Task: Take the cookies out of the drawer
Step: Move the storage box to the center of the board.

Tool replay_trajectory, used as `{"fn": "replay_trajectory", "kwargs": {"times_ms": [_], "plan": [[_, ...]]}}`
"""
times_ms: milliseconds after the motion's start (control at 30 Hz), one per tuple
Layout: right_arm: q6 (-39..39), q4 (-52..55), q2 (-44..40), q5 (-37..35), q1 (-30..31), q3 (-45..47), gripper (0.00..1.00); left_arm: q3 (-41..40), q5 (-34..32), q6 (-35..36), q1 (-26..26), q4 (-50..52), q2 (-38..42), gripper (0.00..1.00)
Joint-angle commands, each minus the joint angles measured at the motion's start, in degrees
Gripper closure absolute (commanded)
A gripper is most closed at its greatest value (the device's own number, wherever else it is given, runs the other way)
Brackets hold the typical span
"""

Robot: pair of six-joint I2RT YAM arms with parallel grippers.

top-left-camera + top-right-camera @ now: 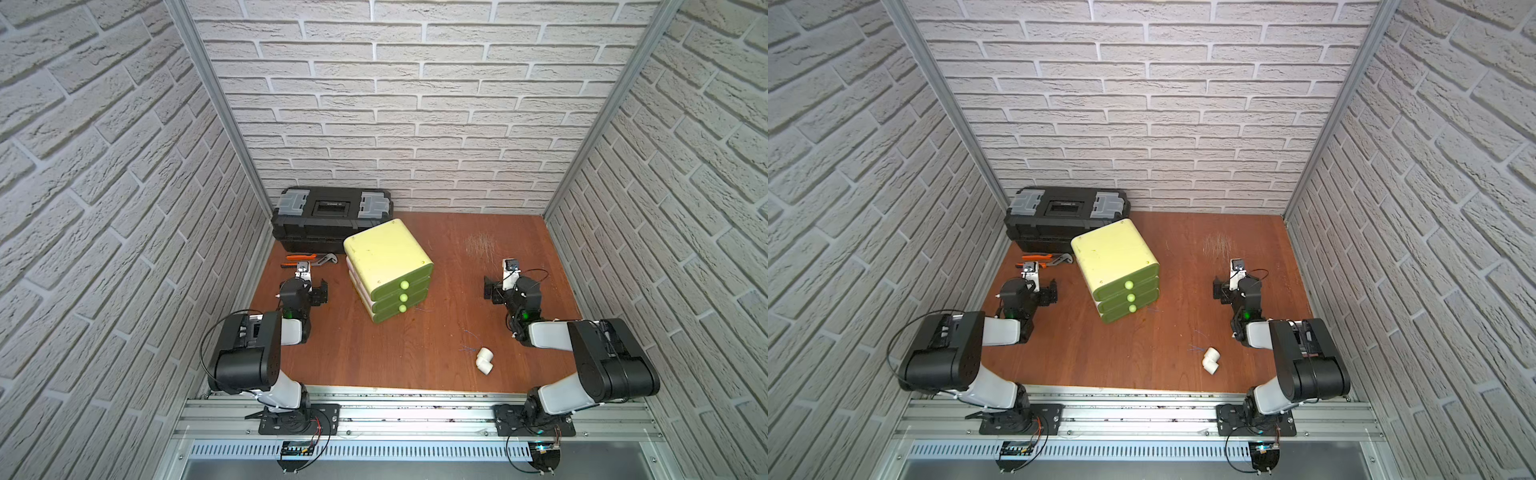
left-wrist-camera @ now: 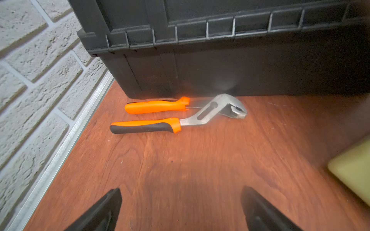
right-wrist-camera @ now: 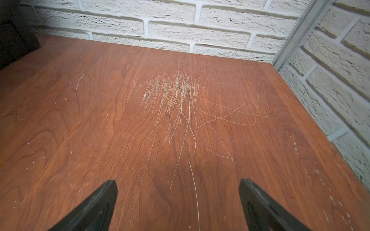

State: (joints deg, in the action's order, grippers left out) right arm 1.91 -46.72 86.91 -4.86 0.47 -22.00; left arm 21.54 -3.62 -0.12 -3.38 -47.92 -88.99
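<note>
Three rounded green plastic drawers (image 1: 390, 298)

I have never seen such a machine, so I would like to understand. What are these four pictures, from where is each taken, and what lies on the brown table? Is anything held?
It is a robot with a left arm and a right arm. Two pictures look down from above on the whole scene; the other two come from a camera on each wrist. The left hand and the right hand are both open and hold nothing. On the wooden table stand a green chest of drawers, all three drawers shut, and a black toolbox. Orange-handled pliers lie before the toolbox, and a white pipe elbow lies nearer the right arm. No cookies show.
</note>
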Motion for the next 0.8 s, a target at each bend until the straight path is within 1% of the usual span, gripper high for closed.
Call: {"fn": "replay_trajectory", "kwargs": {"times_ms": [0,567,633,700,733,767], "plan": [[-0.71,-0.75,-0.08,0.36,-0.29,-0.98,0.01,1.22,0.43,-0.41,-0.43,-1.19,0.22,0.01],[-1.23,-0.19,-0.70,1.54,-1.00,-1.22,0.00,1.01,1.21,-0.79,-1.02,-1.31,0.43,0.02],[-0.71,5.51,-4.79,2.85,-1.00,-2.60,0.00,0.34,-0.38,-1.42,-0.96,-1.38,2.26,0.01],[-1.25,17.03,-11.27,3.08,-1.02,-6.17,0.00,0.01,-2.48,-2.23,-0.99,2.39,7.33,0.01],[-3.71,21.74,-13.65,1.89,-1.04,-8.01,0.01,0.11,-3.21,-2.52,-0.96,4.88,9.91,0.02],[-8.39,26.30,-15.46,-0.67,-1.10,-10.42,0.00,0.58,-3.97,-2.73,-1.02,7.45,12.63,0.02]]}}
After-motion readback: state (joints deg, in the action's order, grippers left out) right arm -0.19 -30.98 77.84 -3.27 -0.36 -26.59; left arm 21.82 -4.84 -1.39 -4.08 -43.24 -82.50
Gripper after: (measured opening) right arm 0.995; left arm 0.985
